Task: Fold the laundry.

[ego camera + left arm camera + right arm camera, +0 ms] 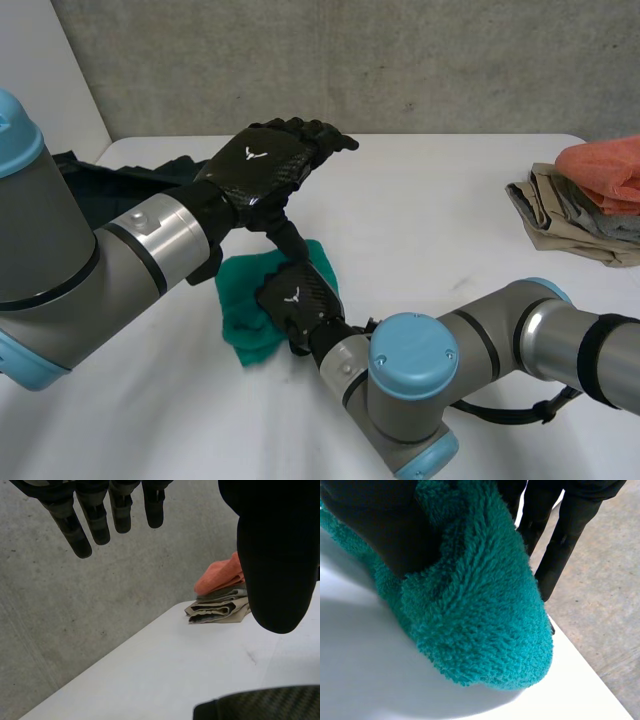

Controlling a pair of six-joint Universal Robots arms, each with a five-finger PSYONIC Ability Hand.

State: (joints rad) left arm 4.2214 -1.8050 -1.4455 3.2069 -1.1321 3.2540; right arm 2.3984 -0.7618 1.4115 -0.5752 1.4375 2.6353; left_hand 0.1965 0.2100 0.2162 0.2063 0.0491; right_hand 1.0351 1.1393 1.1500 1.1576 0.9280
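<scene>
**Towel pinched at the near side, left robot hand free above it**

The right arm (410, 370) lies nearest, bent low over the near side of the counter (440, 230). It ends in the right robot hand (298, 300), which sits back-up on the towel (245, 320). Its wrist view suggests why it sits so low. The teal terry is bunched into a thick roll, with the thumb on one side and the straight fingers on the other. So this robot hand is closed on the towel in a pinch. The grip looks meant to lift an edge or carry it over for a fold.

The towel is left of the counter's middle, crumpled rather than flat. Most of its bulk spreads to the left of the right robot hand and on its near side.

The left robot hand (262, 165) hangs in the air just beyond the towel on its far side. Its fingers are straight and a little apart, pointing to the far right, and it holds nothing. Its thumb reaches down toward the right robot hand, but I cannot tell whether the two touch. It seems placed to come down on a second part of the cloth once the first is raised.

Well apart at the far right is a stack (565, 215) of folded pieces with an orange cloth (605, 165) on top, probably finished work. A dark garment (120, 172) lies at the far left behind the left arm (60, 260), likely waiting its turn.
</scene>
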